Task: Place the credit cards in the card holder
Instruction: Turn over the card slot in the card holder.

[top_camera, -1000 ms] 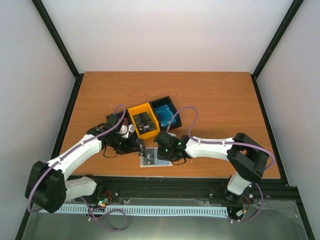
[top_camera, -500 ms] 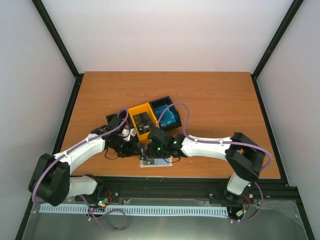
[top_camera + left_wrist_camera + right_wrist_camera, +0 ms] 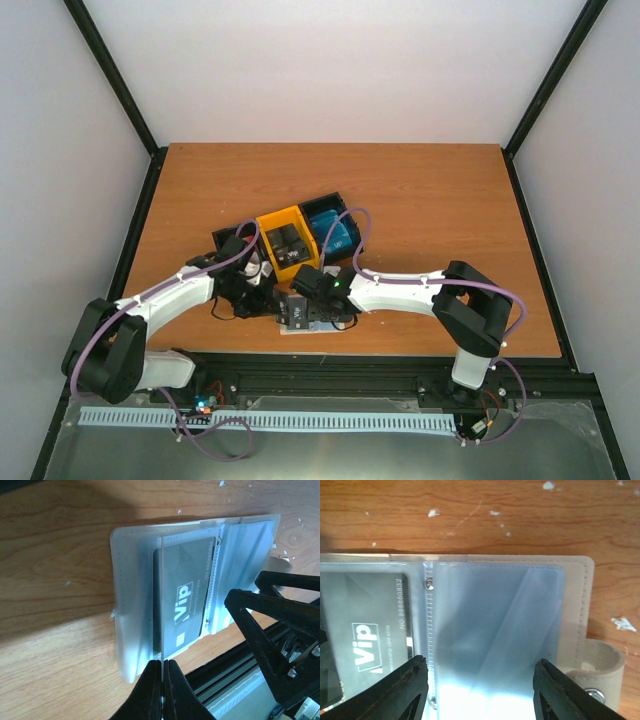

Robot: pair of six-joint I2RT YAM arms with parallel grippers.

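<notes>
You have one card holder (image 3: pixel 125 605) lying open at the lower middle of the top view, with one black card (image 3: pixel 182 595) showing inside it. There are three separate bins side by side; the stacked cards (image 3: pixel 335 232) in them are too small to count. Two grippers show: left gripper (image 3: pixel 162 666) and right gripper (image 3: pixel 480 669).

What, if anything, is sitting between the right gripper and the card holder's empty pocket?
Nothing visible. The right gripper hangs open directly over the empty clear pocket of the card holder, with only bare plastic below it. The left gripper, shut on a black card, is off to one side.
</notes>
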